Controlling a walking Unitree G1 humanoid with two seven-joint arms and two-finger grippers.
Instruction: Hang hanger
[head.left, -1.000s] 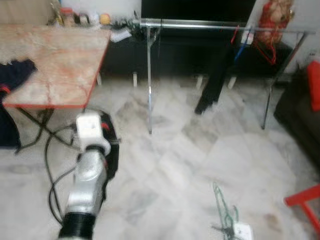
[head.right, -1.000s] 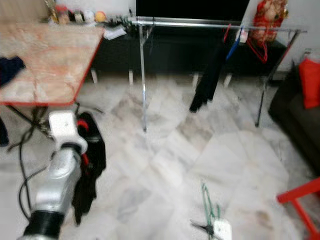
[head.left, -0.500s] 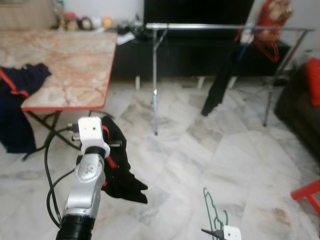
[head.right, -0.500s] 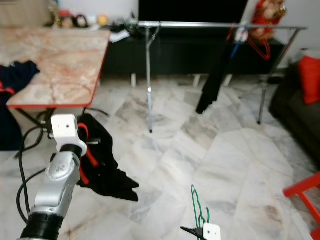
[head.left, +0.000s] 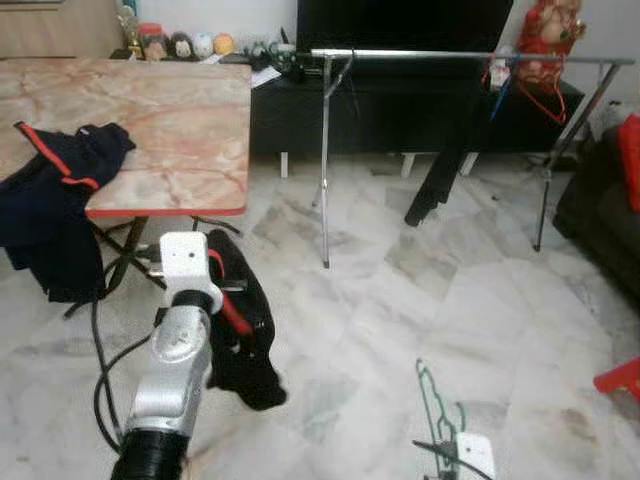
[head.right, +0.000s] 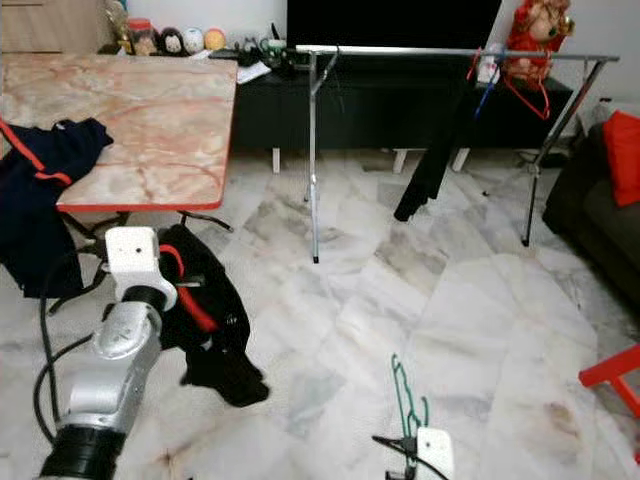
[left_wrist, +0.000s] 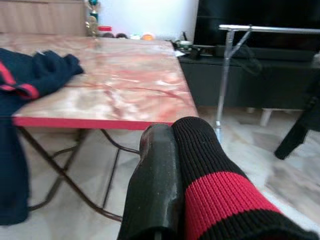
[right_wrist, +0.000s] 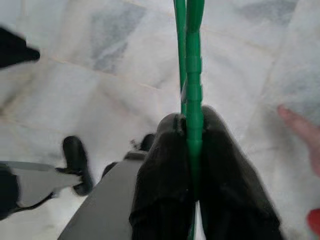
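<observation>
My right gripper (right_wrist: 192, 165) is shut on a thin green hanger (right_wrist: 192, 60), held low over the marble floor at the lower right (head.left: 436, 400). My left gripper (left_wrist: 170, 165) is shut on a black garment with a red stripe (left_wrist: 220, 195), which hangs from it over the floor (head.left: 240, 330) in front of the table. The metal clothes rack (head.left: 450, 55) stands at the back, well ahead of both grippers. A red hanger (head.left: 535, 95) and a long black garment (head.left: 445, 170) hang on its right part.
A marble-topped table with a red edge (head.left: 150, 110) stands at the left, with a navy garment (head.left: 60, 190) draped over its corner. A black cabinet (head.left: 400, 110) runs behind the rack. A dark sofa (head.left: 600, 210) and a red stool (head.left: 620, 380) are at the right.
The whole view has shifted and sharpened as the camera moved. Both grippers keep their hold. The black garment still hangs under the left gripper.
</observation>
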